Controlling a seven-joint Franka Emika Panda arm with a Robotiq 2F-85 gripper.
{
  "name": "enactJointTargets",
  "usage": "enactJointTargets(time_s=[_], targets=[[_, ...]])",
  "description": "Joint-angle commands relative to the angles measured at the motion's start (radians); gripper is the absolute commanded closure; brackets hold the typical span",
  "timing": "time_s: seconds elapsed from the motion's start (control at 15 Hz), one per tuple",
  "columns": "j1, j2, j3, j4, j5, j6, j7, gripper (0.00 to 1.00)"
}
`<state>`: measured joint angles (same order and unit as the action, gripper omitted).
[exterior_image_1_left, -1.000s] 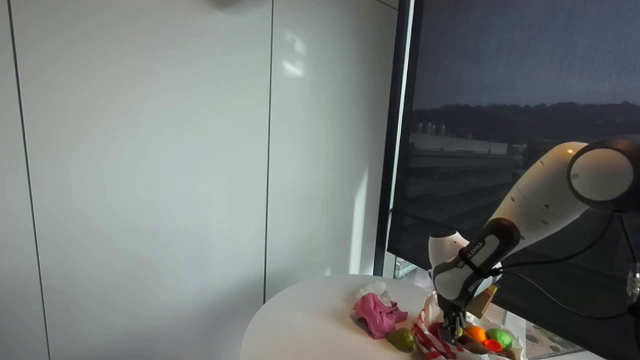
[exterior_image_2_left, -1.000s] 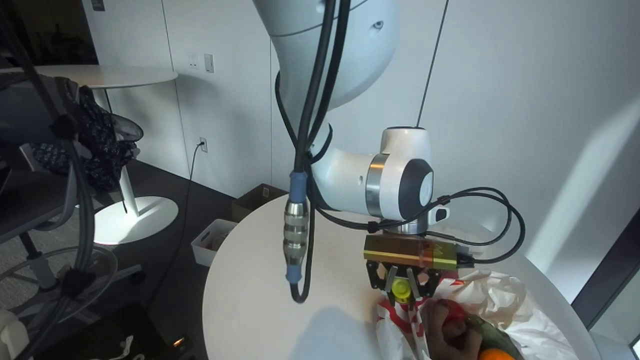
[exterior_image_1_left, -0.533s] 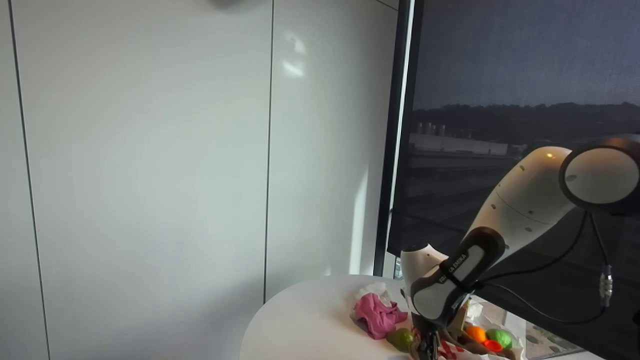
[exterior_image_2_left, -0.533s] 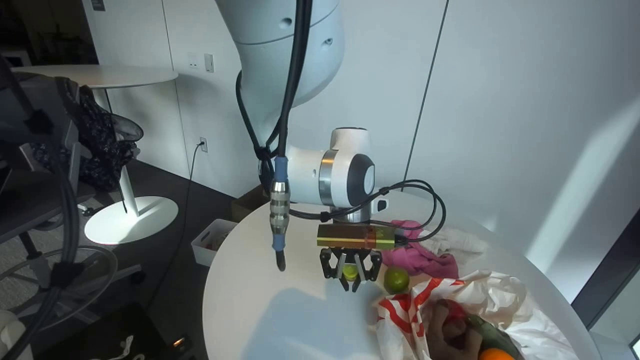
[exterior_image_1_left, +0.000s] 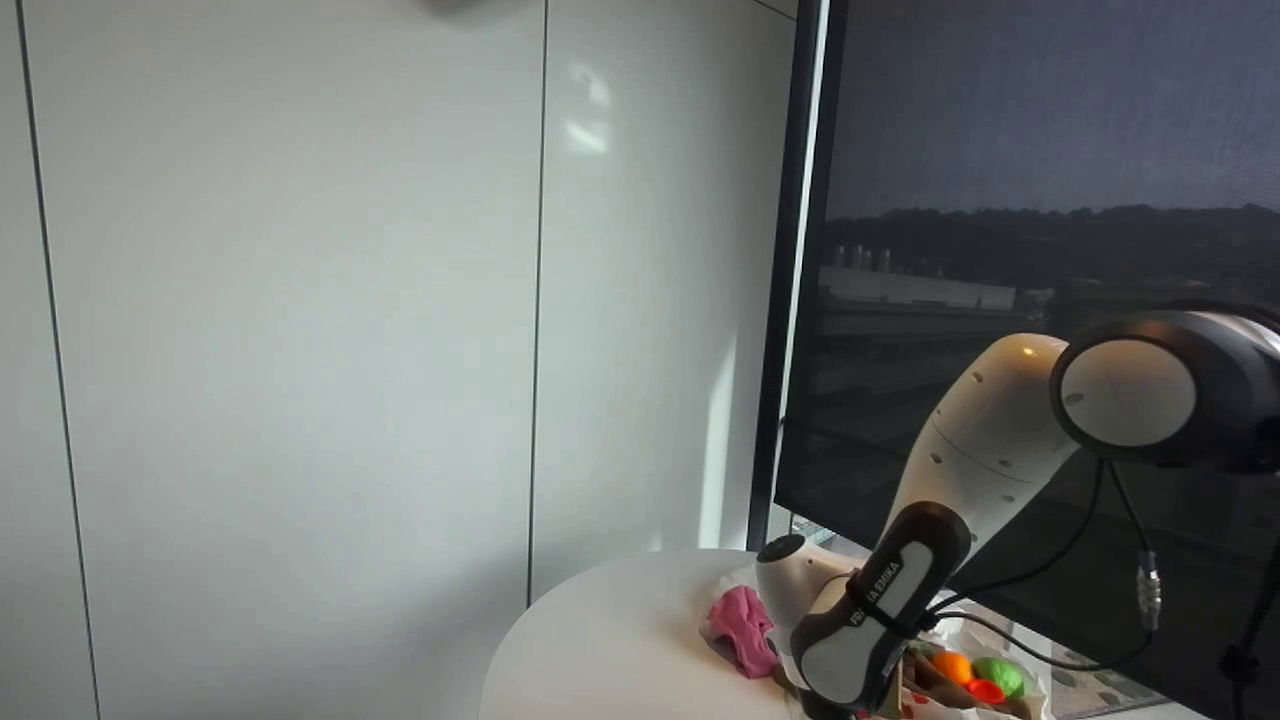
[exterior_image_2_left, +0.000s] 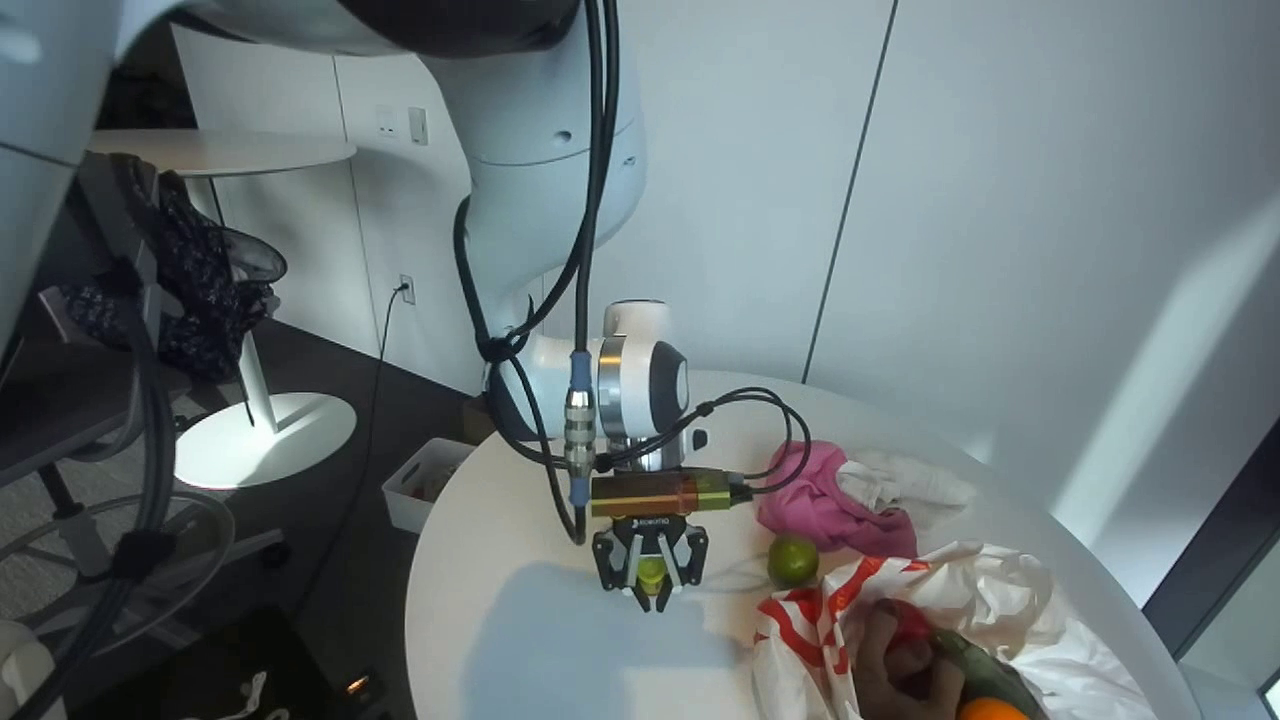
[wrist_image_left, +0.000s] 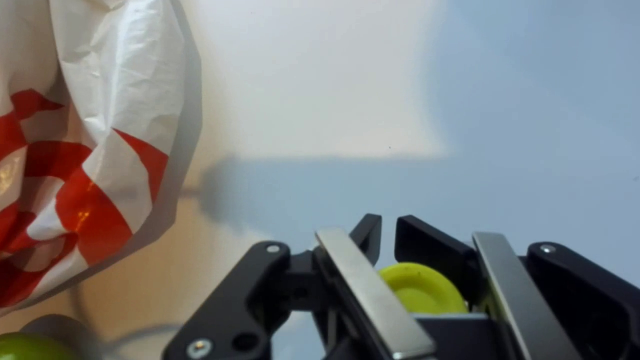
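End effector grips part-hidden yellow object; bag cropped.

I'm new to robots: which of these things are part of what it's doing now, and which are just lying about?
Part of the job, it seems:
gripper
yellow thing it holds
perhaps the bag nearby

Just lying about, I'd guess:
green fruit
pink cloth
white bin

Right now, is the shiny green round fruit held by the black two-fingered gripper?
No: in an exterior view, the green fruit lies on the white table, apart from the gripper, which encloses a yellow round object.
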<state>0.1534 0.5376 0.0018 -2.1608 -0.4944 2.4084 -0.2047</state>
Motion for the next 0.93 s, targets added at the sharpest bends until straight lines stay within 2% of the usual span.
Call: enactJointTargets(time_s=[0.0, 0.13, 0.53, 0.67, 0.87], targets=[[0.04, 0.069, -0.024, 0.082, -0.065, -0.043, 0.045, 0.56], [0.048, 0.09, -0.034, 0.104, -0.088, -0.044, 0.061, 0.49], [0.051, 0.077, -0.108, 0.143, -0.229, -0.026, 0.181, 0.03], [0.021, 0.05, -0.142, 0.151, -0.265, -0.029, 0.229, 0.0], [-0.055, -0.019, -0.176, 0.166, -0.235, -0.046, 0.254, 0.0]])
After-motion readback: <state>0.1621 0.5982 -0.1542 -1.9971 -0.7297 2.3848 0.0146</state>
